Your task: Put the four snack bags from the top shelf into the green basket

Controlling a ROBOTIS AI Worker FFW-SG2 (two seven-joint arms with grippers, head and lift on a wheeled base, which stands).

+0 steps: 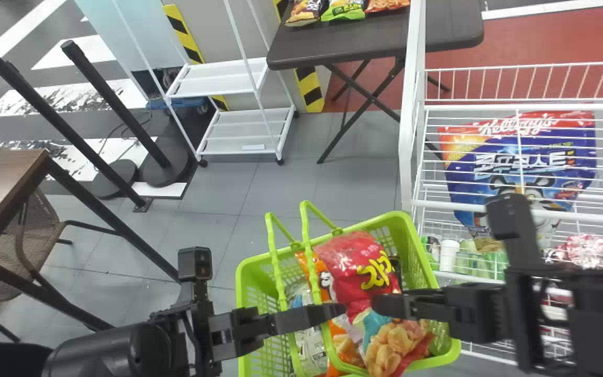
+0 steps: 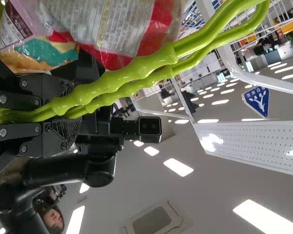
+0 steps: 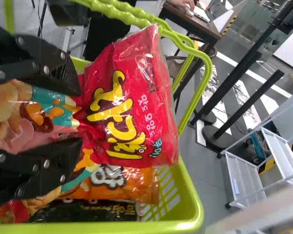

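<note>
While the head view looks down, the green basket (image 1: 423,256) sits toward five o'clock, my left gripper (image 1: 333,312) at its handles (image 1: 307,251) and my right gripper (image 1: 377,305) on the red snack bag (image 1: 356,262) within it. I judge the step to be settling this bag; next I should finish parting my right fingers and back out without dragging it. An orange bag (image 1: 348,352) and a white packet (image 1: 309,351) lie toward the basket's seven o'clock, partly covered; its near rim is cut off at six. From my left wrist, I see my fingers closed on the handles. From my right wrist, my fingers are opening around the red snack bag across its middle; a dark packet (image 3: 97,210) lies mostly hidden, so I can't be sure of four.
</note>
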